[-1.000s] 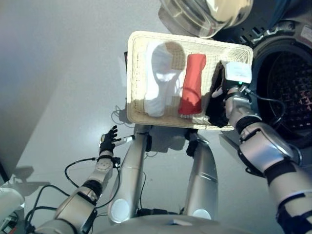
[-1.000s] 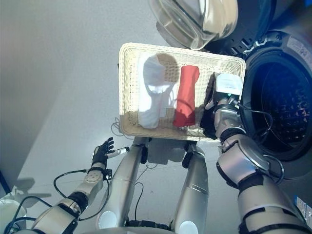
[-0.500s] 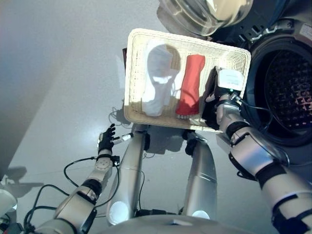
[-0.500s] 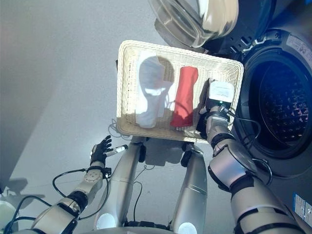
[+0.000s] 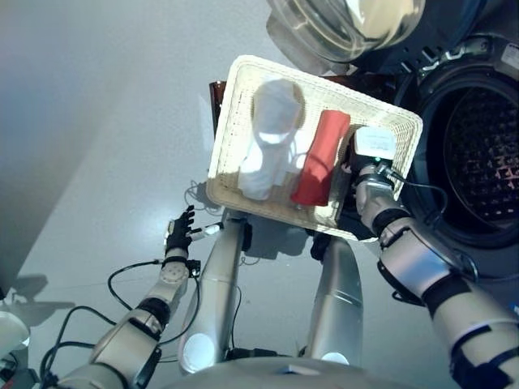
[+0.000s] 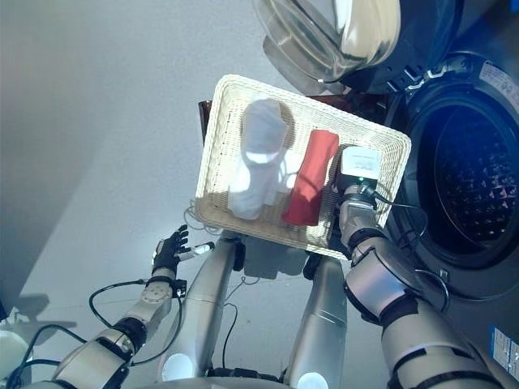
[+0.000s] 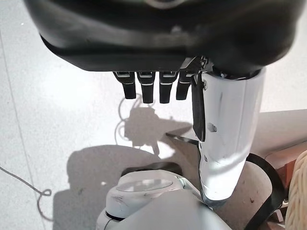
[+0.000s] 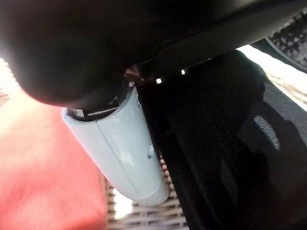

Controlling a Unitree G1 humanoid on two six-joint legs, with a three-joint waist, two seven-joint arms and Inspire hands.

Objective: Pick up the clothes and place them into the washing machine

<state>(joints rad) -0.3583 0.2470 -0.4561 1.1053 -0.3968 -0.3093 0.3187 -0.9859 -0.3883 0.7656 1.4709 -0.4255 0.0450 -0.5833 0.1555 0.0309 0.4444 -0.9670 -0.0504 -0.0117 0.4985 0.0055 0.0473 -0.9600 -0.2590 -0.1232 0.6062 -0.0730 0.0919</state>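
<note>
A wicker basket (image 5: 223,146) sits skewed on a low stand in front of me. It holds a white garment (image 5: 268,138), a rolled red garment (image 5: 320,158) and a black mesh garment (image 8: 225,143) at its right end. My right hand (image 8: 124,153) is down in that right end. Its white-covered thumb lies between the red garment (image 8: 43,172) and the black one, and its fingers are hidden. My left hand (image 5: 178,233) hangs low at the left, open and holding nothing.
The washing machine's dark drum (image 5: 478,154) gapes at the right, right beside the basket. Its glass door (image 5: 349,24) is swung open above the basket's far edge. A dark brown stand (image 5: 217,93) shows under the basket. Grey floor spreads to the left.
The basket has turned clockwise, its right end swinging nearer to me. My right hand moved with it, left and closer. The left hand has stayed in place.
</note>
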